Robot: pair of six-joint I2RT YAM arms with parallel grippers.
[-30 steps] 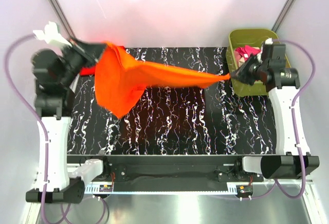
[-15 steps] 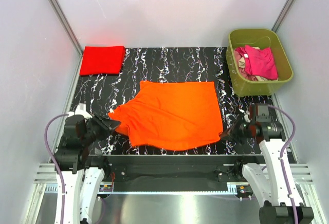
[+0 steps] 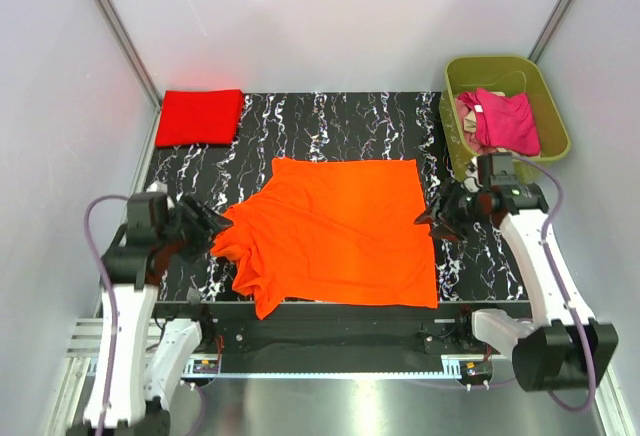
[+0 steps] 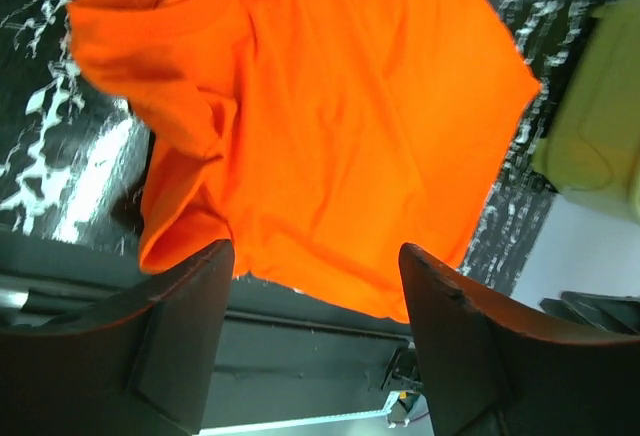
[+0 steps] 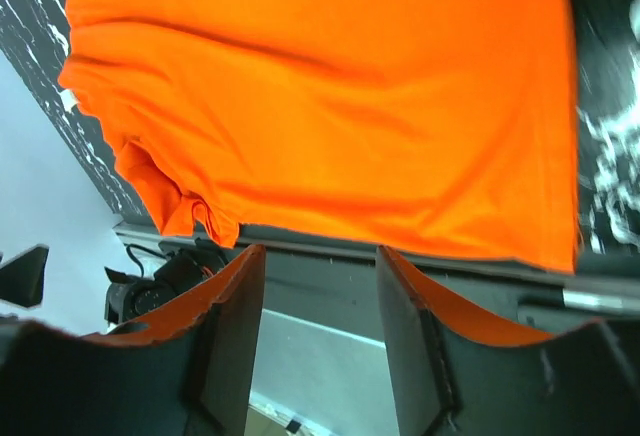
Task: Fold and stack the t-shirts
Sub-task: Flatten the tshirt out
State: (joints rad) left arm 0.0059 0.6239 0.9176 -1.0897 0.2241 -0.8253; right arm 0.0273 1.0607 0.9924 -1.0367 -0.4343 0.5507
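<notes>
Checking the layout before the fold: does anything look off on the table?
Yes. The orange t-shirt is not flat. Its left side, by the left end effector, is bunched and folded over, and its near-left corner appears to hang over the front edge of the table.

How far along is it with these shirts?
Done: one red shirt lies folded at the table's far left corner. In hand: the orange shirt is spread flat, rumpled on its left side; the left end effector and right end effector sit open at its sides, gripping nothing. Left: fold the orange shirt, stack it on the red one, then handle the pink shirt in the green bin.
</notes>
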